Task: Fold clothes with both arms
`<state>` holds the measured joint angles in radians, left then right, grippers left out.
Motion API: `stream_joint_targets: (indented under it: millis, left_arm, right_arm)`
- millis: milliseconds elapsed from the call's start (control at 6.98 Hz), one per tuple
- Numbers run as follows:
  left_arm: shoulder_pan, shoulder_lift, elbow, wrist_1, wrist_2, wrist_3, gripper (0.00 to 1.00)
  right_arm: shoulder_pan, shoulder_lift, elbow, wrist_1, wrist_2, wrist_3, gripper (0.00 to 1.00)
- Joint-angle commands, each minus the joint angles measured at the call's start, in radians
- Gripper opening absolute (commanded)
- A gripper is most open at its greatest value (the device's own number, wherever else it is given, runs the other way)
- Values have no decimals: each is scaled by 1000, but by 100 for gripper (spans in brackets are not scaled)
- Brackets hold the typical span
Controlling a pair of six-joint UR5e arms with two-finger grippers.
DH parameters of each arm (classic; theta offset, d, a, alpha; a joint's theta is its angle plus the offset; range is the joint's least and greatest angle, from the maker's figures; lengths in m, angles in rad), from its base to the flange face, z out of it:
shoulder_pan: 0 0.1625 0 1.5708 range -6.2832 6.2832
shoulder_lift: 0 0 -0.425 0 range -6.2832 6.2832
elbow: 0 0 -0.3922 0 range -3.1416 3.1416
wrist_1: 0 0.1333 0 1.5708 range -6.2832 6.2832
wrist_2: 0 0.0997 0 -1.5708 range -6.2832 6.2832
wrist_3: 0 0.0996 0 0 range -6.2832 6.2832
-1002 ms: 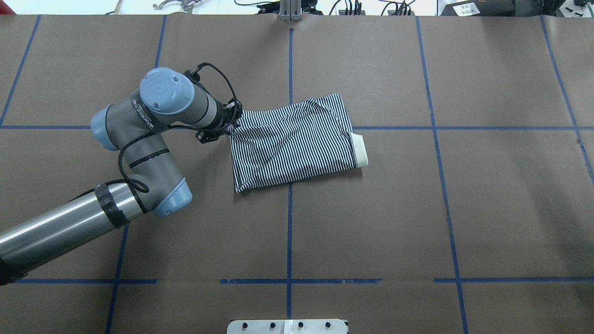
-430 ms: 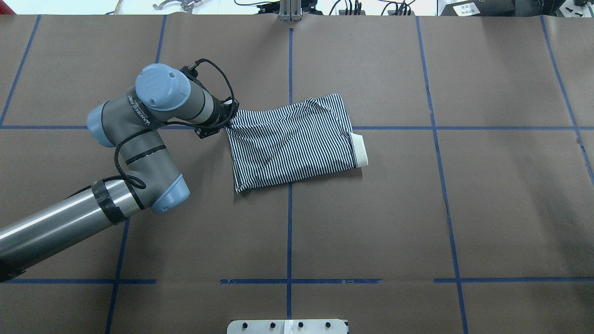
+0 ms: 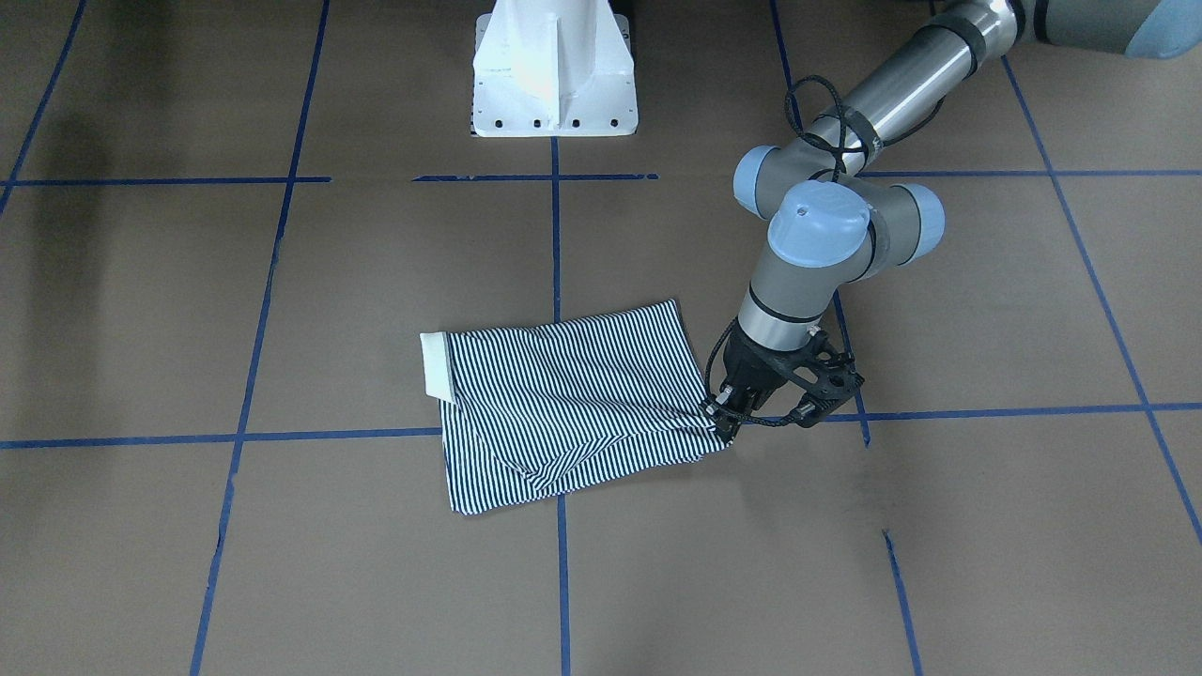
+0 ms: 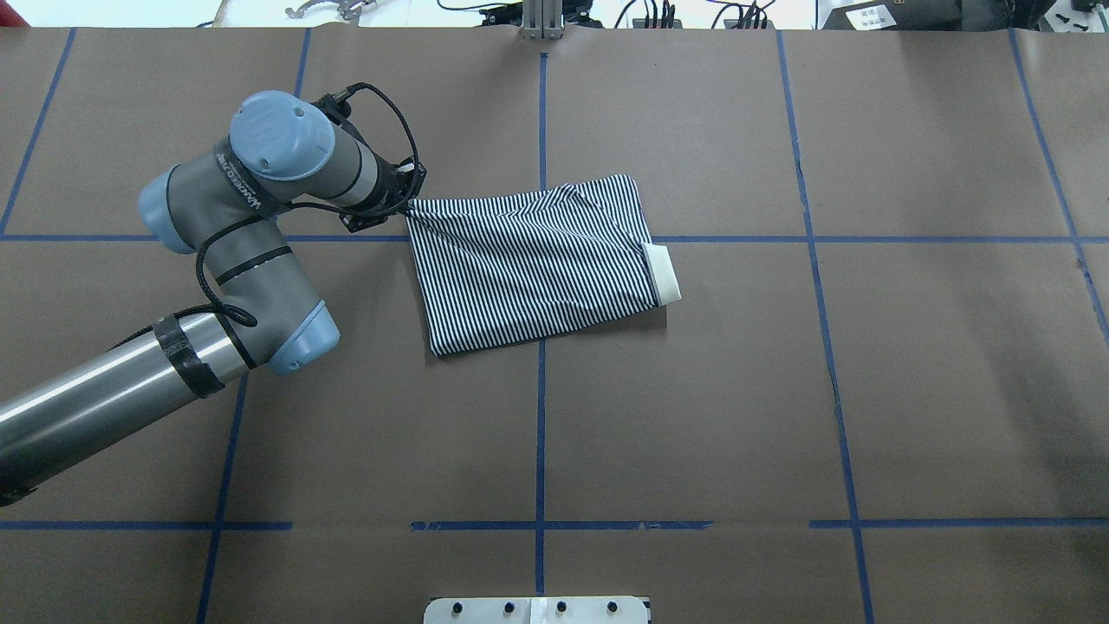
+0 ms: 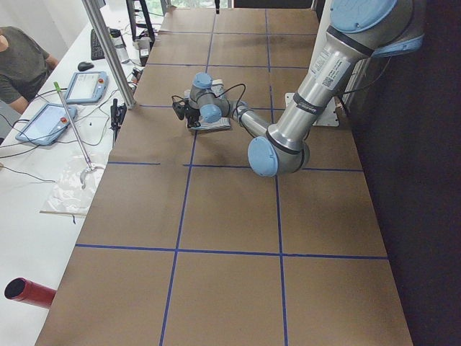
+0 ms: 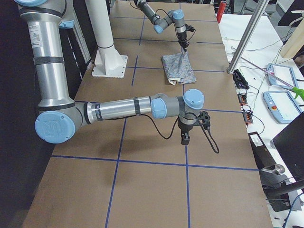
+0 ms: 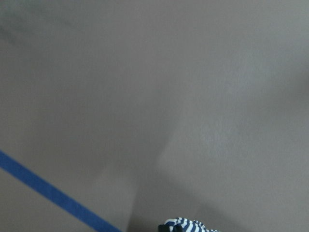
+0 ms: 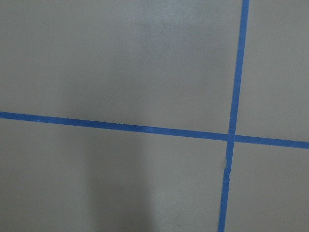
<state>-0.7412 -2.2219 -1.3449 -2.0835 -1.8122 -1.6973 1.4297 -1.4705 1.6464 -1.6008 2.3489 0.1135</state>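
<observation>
Navy-white striped shirt [image 4: 537, 260], corner pinched in left claw [image 4: 407, 211].

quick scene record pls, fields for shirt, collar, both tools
shirt: striped, folded, flat on the table
collar: cream, poking out at the end opposite the grasp
left tool: shut on the shirt's far left corner
right tool: away from the shirt, over bare table; open or shut unclear

Left end effector [image 4: 405, 211] grips a corner of the folded striped shirt [image 4: 537, 260].
</observation>
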Motion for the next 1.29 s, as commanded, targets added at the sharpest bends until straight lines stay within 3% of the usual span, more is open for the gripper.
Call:
stream_joint_targets:
  millis: [0,286,573,859,1002,1145]
  left_arm:
    - [-3,4,7,0,22,92,100]
    - [-91,24,-23,31,-19,265,100]
    - [-183,169,-255,144,-70,535,100]
    - [-349,313,-365,241,-168,907,100]
    - [-435,449,-422,225,-192,1129,100]
    - [-558,522,-447,224,-266,1335,100]
  right_arm:
    - [0,-4,1,2,0,0,100]
    - [2,-5,15,1,-3,0,100]
    - [15,-14,32,-1,-3,2,100]
    - [24,-20,36,1,-11,14,100]
    - [46,-43,46,7,13,20,100]
    - [48,-103,47,15,10,15,100]
